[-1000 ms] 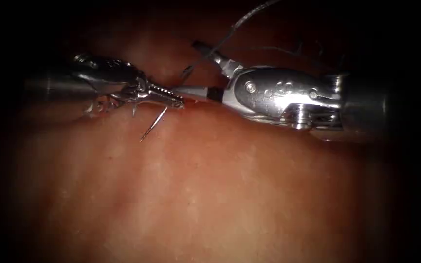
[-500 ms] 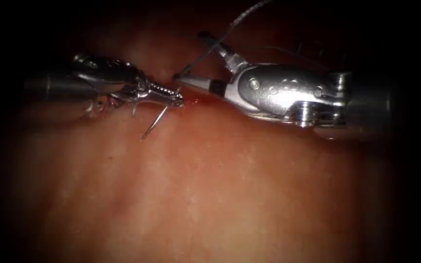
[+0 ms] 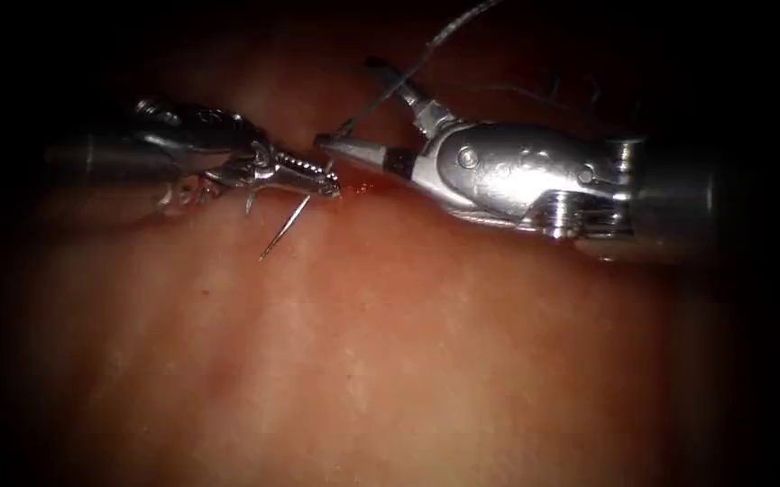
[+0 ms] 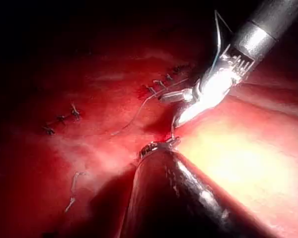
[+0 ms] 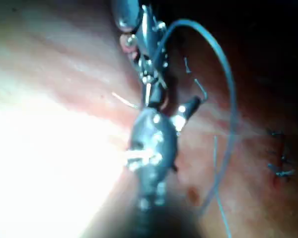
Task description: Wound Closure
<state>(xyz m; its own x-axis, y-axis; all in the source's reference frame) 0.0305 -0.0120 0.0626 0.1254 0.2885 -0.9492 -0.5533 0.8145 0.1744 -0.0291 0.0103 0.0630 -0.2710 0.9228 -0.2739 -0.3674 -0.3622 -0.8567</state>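
While the left tool (image 3: 304, 173) pinches the needle (image 3: 285, 229) seemingly near its tail, the right tool's (image 3: 353, 122) spread jaws straddle thread (image 3: 390, 90); it could snag.

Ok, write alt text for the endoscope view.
The left pincer, jaws shut, holds the needle by its rear part, point free above the tissue. The right pincer is open facing it, thread crossing its upper jaw; red fluid lies between them.
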